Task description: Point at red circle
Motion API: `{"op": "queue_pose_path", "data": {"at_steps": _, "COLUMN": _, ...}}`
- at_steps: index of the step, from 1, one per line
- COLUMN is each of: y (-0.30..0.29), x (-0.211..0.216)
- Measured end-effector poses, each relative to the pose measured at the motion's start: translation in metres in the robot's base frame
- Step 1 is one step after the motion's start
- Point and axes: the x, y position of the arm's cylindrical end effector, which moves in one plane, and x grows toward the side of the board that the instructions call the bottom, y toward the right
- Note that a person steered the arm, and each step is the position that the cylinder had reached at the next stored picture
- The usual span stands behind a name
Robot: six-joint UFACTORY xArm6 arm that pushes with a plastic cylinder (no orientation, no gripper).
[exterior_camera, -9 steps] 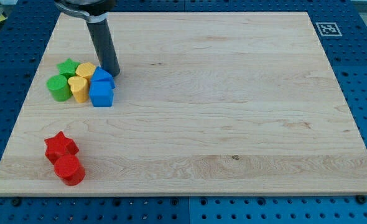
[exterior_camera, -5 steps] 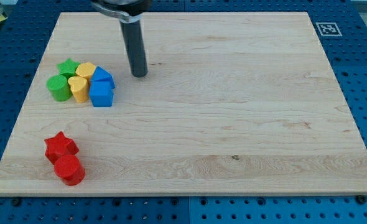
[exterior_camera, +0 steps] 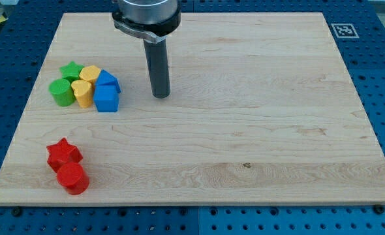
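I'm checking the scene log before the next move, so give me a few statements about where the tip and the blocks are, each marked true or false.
1. My tip touches the red circle. False: it stands far off, toward the view's top right of it.
2. The red star sits right against the red circle, on its upper left. True.
3. The blue blocks lie at the view's right end of the cluster. True.
4. The green blocks lie beside the red pair. False: they are in the cluster with the yellow blocks, nearer the view's top.
5. My tip is to the view's right of the cluster, touching nothing. True.
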Motion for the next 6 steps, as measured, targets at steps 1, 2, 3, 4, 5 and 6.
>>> {"op": "queue_pose_path", "data": {"at_steps": 1, "y": 0.000, "x": 0.003}}
{"op": "queue_pose_path", "data": {"at_steps": 2, "y": 0.000, "x": 0.003}}
{"op": "queue_pose_path", "data": {"at_steps": 3, "y": 0.000, "x": 0.004}}
{"op": "queue_pose_path", "data": {"at_steps": 4, "y": 0.000, "x": 0.006}}
{"op": "queue_pose_path", "data": {"at_steps": 5, "y": 0.006, "x": 0.032}}
{"op": "queue_pose_path", "data": {"at_steps": 6, "y": 0.016, "x": 0.060}}
